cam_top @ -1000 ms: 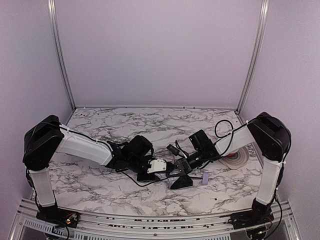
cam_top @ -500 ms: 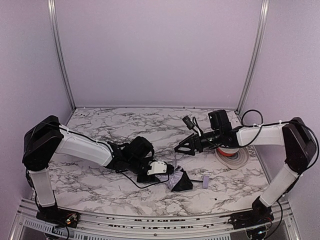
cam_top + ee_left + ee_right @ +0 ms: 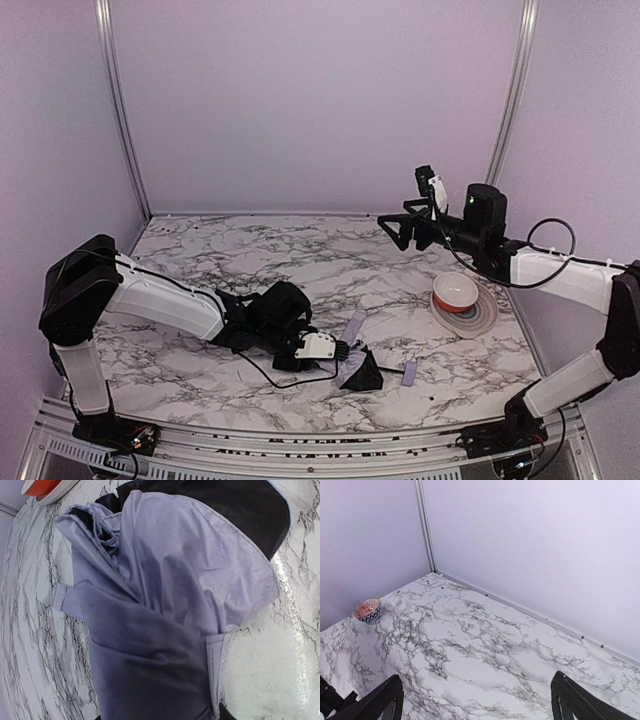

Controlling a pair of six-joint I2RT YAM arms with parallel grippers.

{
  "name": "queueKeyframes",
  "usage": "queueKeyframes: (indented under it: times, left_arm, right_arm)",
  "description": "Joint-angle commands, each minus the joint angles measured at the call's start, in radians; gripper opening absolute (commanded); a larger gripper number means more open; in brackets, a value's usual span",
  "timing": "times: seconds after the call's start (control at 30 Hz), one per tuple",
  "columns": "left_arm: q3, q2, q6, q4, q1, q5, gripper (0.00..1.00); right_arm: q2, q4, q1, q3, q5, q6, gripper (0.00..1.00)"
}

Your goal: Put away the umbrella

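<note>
Near edge of table point(image 3: 200, 250), just right of its middle: umbrella point(image 3: 360, 372) down in a heap

Umbrella lies crumpled on the marble, lavender cloth outside, black lining showing at the folds. Handle point(image 3: 409, 374) lies just right of the heap, toward the near-right corner. A lavender strip of cloth runs from the heap toward the far edge.

Left arm reaches low over the table from the near-left corner. Left claw point(image 3: 338, 351) touches the heap's left side. From the left wrist, cloth fills about half the view, with a strap point(image 3: 60, 596) tab at one fold. The fingers are buried in fabric, and the claw most likely pinches the cloth.

Right arm is raised well above the far-right part of the table. Right claw point(image 3: 398, 228) is spread wide, with nothing between its fingers point(image 3: 385, 700). From the right wrist, mostly bare marble shows beneath, with a small bowl at the left.

Bowl point(image 3: 455, 291), orange and white, sits on plate point(image 3: 485, 318) near the right edge, well apart from the umbrella and both claws.
</note>
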State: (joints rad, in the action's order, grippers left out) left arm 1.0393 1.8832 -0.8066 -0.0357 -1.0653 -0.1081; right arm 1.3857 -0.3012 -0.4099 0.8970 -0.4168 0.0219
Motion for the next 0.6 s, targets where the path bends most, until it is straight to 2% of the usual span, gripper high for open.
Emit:
queueKeyframes:
  times: [0.0,0.03,0.07,0.13,0.27,0.47,0.57]
  left_arm:
    - [-0.054,0.022,-0.041,0.169,-0.028,0.036,0.0]
    - [-0.055,0.021,-0.046,0.169,-0.032,0.049,0.0]
    - [-0.056,0.021,-0.05,0.169,-0.034,0.059,0.0]
    - [-0.056,0.022,-0.051,0.169,-0.037,0.069,0.0]
    - [-0.055,0.021,-0.044,0.171,-0.039,0.074,0.0]
    - [-0.047,0.013,-0.047,0.174,-0.042,0.056,0.0]
    - [-0.033,0.024,-0.047,0.189,-0.041,0.055,0.0]
  right_arm:
    - [0.032,-0.068,0.041,0.053,-0.056,0.054,0.92]
    - [0.059,0.026,0.038,0.092,-0.076,0.058,0.8]
    - [0.086,0.148,0.036,0.138,-0.058,0.089,0.73]
    - [0.136,0.36,0.021,0.198,0.015,0.132,0.67]
    - [0.21,0.542,-0.051,0.172,0.224,0.131,0.67]
    - [0.47,0.818,-0.119,0.387,0.202,-0.041,0.71]
    - [0.555,0.902,-0.161,0.477,0.268,-0.104,0.69]
